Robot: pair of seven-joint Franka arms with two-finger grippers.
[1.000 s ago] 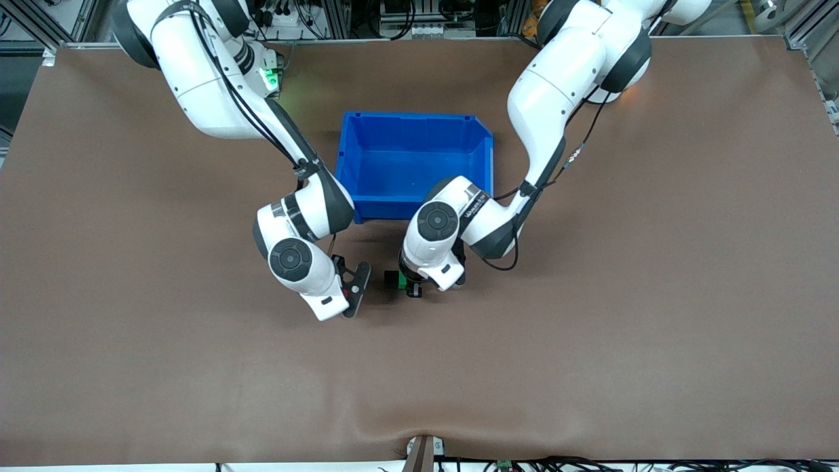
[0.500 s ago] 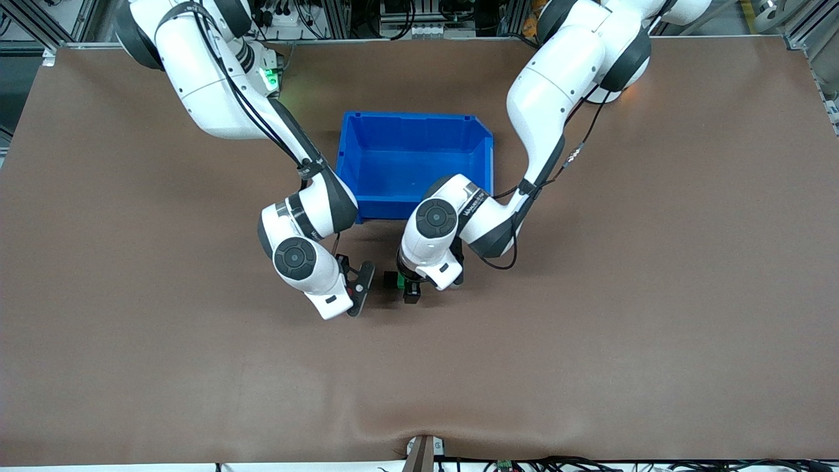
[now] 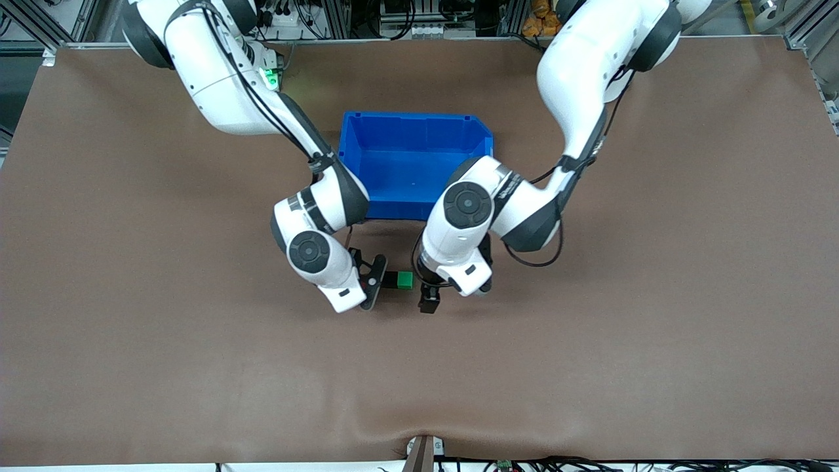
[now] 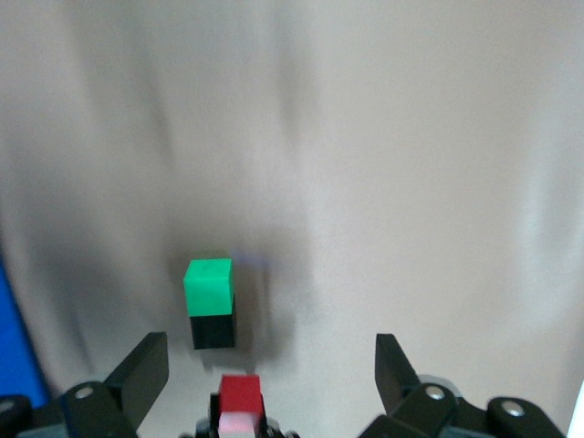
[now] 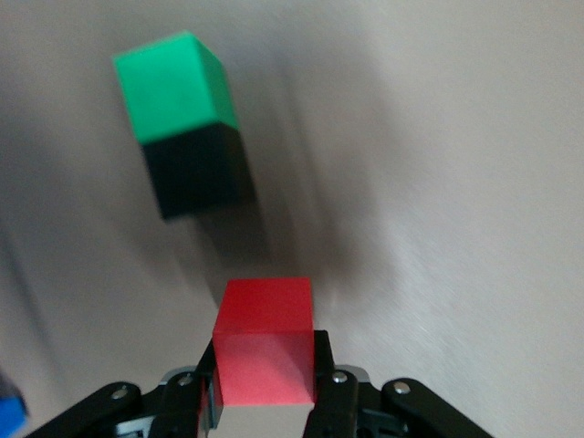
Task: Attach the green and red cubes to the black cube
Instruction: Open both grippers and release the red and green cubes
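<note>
The green cube (image 3: 406,280) and the black cube (image 3: 391,280) lie joined side by side on the table, green toward the left arm's end. They also show in the left wrist view as green (image 4: 208,283) and black (image 4: 213,328), and in the right wrist view as green (image 5: 173,87) and black (image 5: 201,169). My right gripper (image 3: 375,282) is shut on the red cube (image 5: 265,328) low beside the black cube, with a small gap between them. The red cube also shows in the left wrist view (image 4: 240,392). My left gripper (image 3: 427,290) is wide open and empty, raised beside the green cube.
The blue bin (image 3: 482,141) stands farther from the front camera than the cubes, between the two arms. Brown table surface (image 3: 590,360) lies all round.
My left gripper has let go of the green cube, opened and lifted away toward the left arm's end. My right gripper has carried the red cube closer to the black cube.
</note>
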